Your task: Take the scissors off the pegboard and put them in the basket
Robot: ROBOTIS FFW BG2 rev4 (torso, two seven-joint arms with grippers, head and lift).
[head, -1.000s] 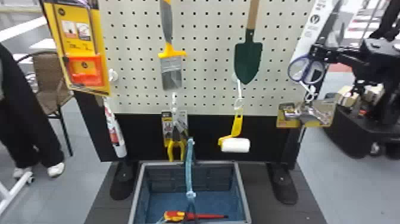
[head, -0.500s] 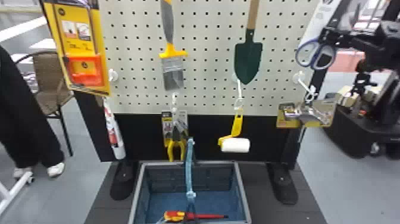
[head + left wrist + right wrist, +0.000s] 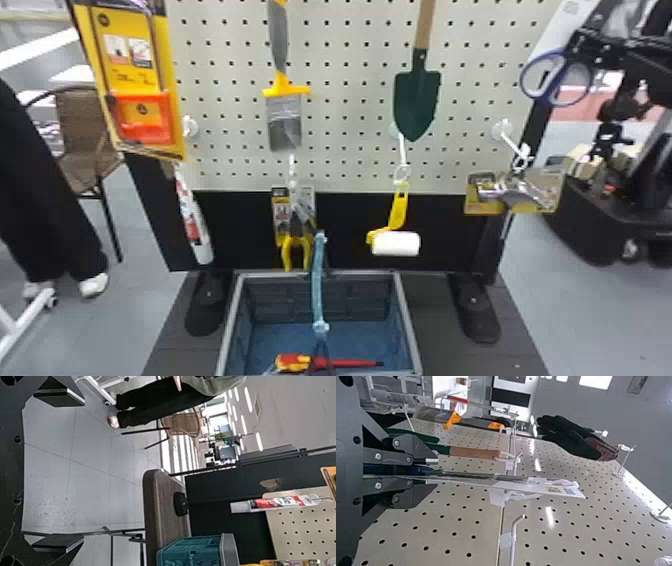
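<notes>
Left gripper (image 3: 84, 471) is waiting, fingers wide apart. Basket (image 3: 360, 274) is sitting at six o'clock. Scissors (image 3: 395, 470), at two o'clock, are drifting rightward, apparently leaving the pegboard (image 3: 350, 117), right gripper (image 3: 432, 471) pinching their handles.

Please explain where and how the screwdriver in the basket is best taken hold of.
I would grip the screwdriver by its thick red and yellow handle, from straight above through the open top of the basket, with one finger along each long side. It lies flat with the thin shaft pointing right, and the light-blue carrying strap arches over its middle, so staying left of that seems safer.
</notes>
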